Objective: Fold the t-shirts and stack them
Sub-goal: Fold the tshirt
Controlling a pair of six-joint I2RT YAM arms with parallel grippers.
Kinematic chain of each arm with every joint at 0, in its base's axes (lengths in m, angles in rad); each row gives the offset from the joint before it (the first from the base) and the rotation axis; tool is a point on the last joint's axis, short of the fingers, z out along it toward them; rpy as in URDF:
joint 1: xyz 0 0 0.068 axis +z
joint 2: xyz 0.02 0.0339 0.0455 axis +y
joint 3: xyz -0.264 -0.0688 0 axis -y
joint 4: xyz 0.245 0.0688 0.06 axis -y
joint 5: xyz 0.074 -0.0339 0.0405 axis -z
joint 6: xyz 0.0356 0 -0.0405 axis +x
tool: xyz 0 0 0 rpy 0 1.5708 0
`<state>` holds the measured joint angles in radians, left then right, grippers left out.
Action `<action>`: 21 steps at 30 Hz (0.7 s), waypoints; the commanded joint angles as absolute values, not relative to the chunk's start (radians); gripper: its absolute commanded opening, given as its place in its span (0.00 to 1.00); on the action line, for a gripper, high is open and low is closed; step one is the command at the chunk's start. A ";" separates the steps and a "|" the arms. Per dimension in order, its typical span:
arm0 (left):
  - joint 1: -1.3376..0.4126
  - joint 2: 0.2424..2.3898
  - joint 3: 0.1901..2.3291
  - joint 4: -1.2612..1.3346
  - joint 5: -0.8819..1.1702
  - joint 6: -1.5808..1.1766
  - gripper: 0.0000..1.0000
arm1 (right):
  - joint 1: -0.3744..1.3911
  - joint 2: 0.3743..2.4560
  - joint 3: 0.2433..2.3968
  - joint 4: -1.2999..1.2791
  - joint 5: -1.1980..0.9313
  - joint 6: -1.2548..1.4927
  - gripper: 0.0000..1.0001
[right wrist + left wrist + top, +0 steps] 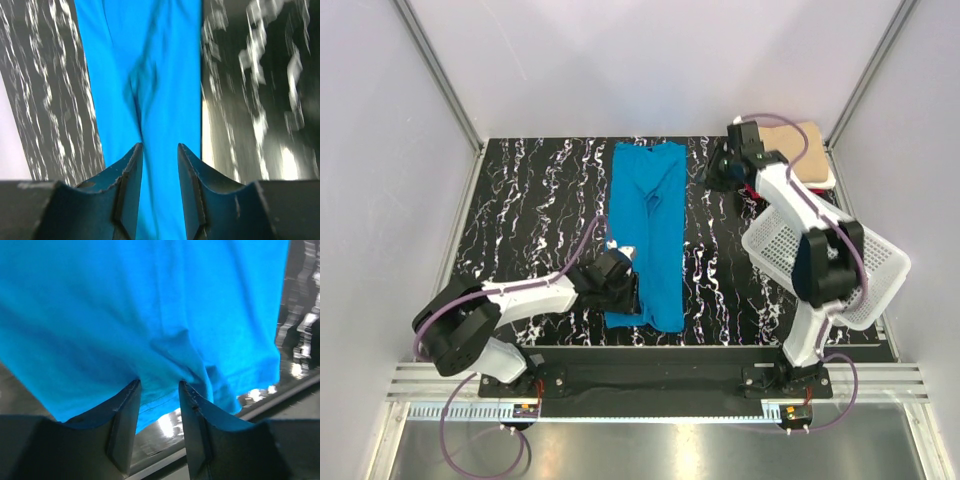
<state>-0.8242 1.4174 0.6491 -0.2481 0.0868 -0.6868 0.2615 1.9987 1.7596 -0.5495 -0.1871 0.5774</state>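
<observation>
The turquoise t-shirt (647,235) lies folded lengthwise in a long strip down the middle of the black marbled table (520,220). My left gripper (628,290) is at the strip's near left corner. In the left wrist view the left gripper (160,386) stands open, its fingertips at the hem of the blue cloth (150,315) and nothing pinched. My right gripper (722,170) hovers by the far end, just right of the strip. Seen from its wrist, the right gripper (160,146) is open above the strip (150,75). A folded tan t-shirt (812,148) rests at the back right corner.
A white perforated basket (855,270) sits tilted at the right edge, beside the right arm. Grey walls with metal posts close in the table on three sides. A metal rail (650,395) runs along the near edge by the arm bases.
</observation>
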 commanded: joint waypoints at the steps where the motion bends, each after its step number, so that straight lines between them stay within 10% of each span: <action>1: -0.876 1.482 0.669 -0.204 0.124 -0.732 0.42 | 0.304 1.756 1.464 -0.568 -0.149 0.598 0.41; 21: -0.894 1.075 0.509 -0.439 -0.021 -0.758 0.52 | 0.627 1.209 0.606 -0.405 -0.273 0.808 0.46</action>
